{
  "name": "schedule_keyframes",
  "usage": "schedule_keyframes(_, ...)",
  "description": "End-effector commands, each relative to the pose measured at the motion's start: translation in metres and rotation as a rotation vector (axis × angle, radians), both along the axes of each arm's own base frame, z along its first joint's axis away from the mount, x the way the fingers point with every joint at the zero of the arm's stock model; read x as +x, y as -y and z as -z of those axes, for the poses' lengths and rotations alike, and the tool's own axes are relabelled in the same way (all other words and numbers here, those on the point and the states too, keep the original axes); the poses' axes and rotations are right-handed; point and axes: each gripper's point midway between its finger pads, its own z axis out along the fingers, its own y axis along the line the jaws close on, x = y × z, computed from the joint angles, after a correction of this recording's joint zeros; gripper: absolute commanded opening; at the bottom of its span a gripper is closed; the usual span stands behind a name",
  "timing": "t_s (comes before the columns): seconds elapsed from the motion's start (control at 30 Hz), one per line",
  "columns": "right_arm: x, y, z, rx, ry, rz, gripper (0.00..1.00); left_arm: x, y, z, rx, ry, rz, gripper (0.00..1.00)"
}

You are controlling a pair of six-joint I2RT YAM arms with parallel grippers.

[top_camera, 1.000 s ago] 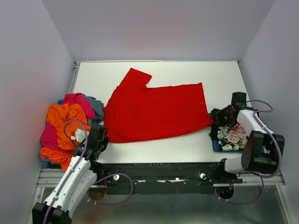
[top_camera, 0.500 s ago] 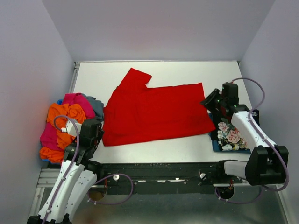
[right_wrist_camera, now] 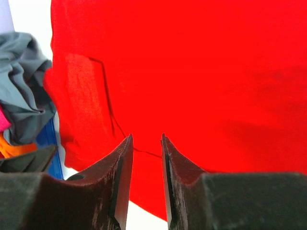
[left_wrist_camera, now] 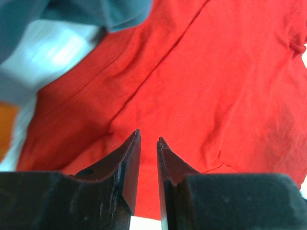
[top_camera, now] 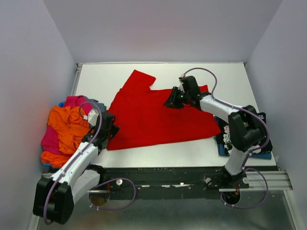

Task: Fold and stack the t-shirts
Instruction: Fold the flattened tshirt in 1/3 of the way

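A bright red t-shirt (top_camera: 158, 115) lies spread flat on the white table, one sleeve pointing to the far left. My left gripper (top_camera: 111, 130) sits at its near-left corner, jaws narrowly open, with mostly red cloth (left_wrist_camera: 216, 86) beyond the fingertips (left_wrist_camera: 138, 143). My right gripper (top_camera: 170, 102) reaches over the shirt's far middle, open and holding nothing, with red fabric (right_wrist_camera: 192, 72) and a seam line under it. The other t-shirts are heaped at the left edge: orange (top_camera: 67, 124), magenta (top_camera: 76, 101) and teal-grey (top_camera: 99, 108). A black floral one (top_camera: 224, 138) lies at the right, mostly hidden by my right arm.
The teal-grey shirt (left_wrist_camera: 115, 12) of the heap hangs close to my left gripper (left_wrist_camera: 148, 139). White walls close in the table (top_camera: 144, 76) at the back and both sides. From my right gripper (right_wrist_camera: 146, 136), grey cloth (right_wrist_camera: 21, 86) and a blue one (right_wrist_camera: 48, 143) show at the left.
My right arm has swung from beside the floral shirt leftward, out over the red shirt. My left gripper has moved forward to the red shirt's near-left corner.
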Motion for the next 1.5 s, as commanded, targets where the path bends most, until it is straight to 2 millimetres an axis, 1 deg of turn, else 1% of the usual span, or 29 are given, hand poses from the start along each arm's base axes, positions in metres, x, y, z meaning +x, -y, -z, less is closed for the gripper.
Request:
schedule_keyframes(0.0, 0.010, -0.052, -0.012, 0.055, 0.049, -0.108, 0.37, 0.047, 0.019, -0.036, 0.024, 0.139, 0.084, 0.27)
schedule_keyframes(0.07, 0.012, -0.068, -0.004, 0.056, 0.036, -0.135, 0.37, 0.059, 0.021, -0.034, 0.037, 0.133, 0.087, 0.25)
schedule_keyframes(0.1, 0.012, -0.075, 0.001, 0.053, 0.028, -0.149, 0.37, 0.063, 0.021, -0.029, 0.047, 0.117, 0.086, 0.24)
schedule_keyframes(0.13, 0.014, -0.082, 0.001, 0.060, 0.032, -0.162, 0.37, 0.067, 0.022, -0.026, 0.052, 0.109, 0.081, 0.23)
schedule_keyframes(0.2, 0.015, -0.094, 0.013, 0.050, 0.012, -0.178, 0.36, 0.076, 0.024, -0.017, 0.066, 0.087, 0.084, 0.21)
schedule_keyframes(0.3, 0.017, -0.110, 0.021, 0.051, 0.000, -0.206, 0.33, 0.089, 0.028, -0.007, 0.076, 0.075, 0.091, 0.14)
schedule_keyframes(0.37, 0.015, -0.119, 0.030, 0.047, -0.017, -0.219, 0.28, 0.097, 0.028, 0.000, 0.092, 0.058, 0.090, 0.06)
schedule_keyframes(0.43, 0.015, -0.127, 0.036, 0.039, -0.027, -0.231, 0.21, 0.105, 0.029, 0.004, 0.115, 0.038, 0.099, 0.00)
schedule_keyframes(0.47, 0.014, -0.129, 0.040, 0.036, -0.034, -0.235, 0.17, 0.108, 0.029, 0.005, 0.124, 0.032, 0.102, 0.00)
schedule_keyframes(0.53, 0.009, -0.136, 0.048, 0.033, -0.048, -0.255, 0.16, 0.113, 0.028, 0.009, 0.140, 0.018, 0.100, 0.00)
schedule_keyframes(0.6, 0.005, -0.144, 0.053, 0.037, -0.059, -0.278, 0.17, 0.113, 0.023, 0.016, 0.163, -0.013, 0.079, 0.00)
schedule_keyframes(0.7, 0.001, -0.150, 0.060, 0.019, -0.067, -0.306, 0.22, 0.114, 0.019, 0.023, 0.172, -0.048, 0.069, 0.00)
schedule_keyframes(0.77, -0.001, -0.152, 0.064, -0.002, -0.071, -0.309, 0.23, 0.117, 0.021, 0.026, 0.161, -0.052, 0.078, 0.00)
schedule_keyframes(0.93, -0.004, -0.153, 0.078, -0.020, -0.102, -0.305, 0.20, 0.122, 0.027, 0.032, 0.152, -0.068, 0.099, 0.00)
schedule_keyframes(0.97, -0.006, -0.155, 0.078, -0.009, -0.107, -0.317, 0.22, 0.123, 0.028, 0.033, 0.150, -0.068, 0.104, 0.00)
schedule_keyframes(1.03, -0.008, -0.159, 0.079, 0.015, -0.115, -0.336, 0.32, 0.124, 0.029, 0.034, 0.152, -0.071, 0.111, 0.00)
schedule_keyframes(1.07, -0.009, -0.160, 0.079, 0.021, -0.117, -0.340, 0.34, 0.125, 0.029, 0.033, 0.151, -0.070, 0.111, 0.00)
schedule_keyframes(1.17, -0.013, -0.165, 0.074, 0.059, -0.110, -0.368, 0.34, 0.124, 0.028, 0.033, 0.162, -0.071, 0.120, 0.00)
schedule_keyframes(1.37, -0.025, -0.176, 0.045, 0.155, -0.029, -0.453, 0.35, 0.124, 0.027, 0.027, 0.174, -0.065, 0.122, 0.00)
schedule_keyframes(1.47, -0.034, -0.180, 0.035, 0.211, -0.023, -0.498, 0.36, 0.125, 0.027, 0.025, 0.180, -0.062, 0.128, 0.00)
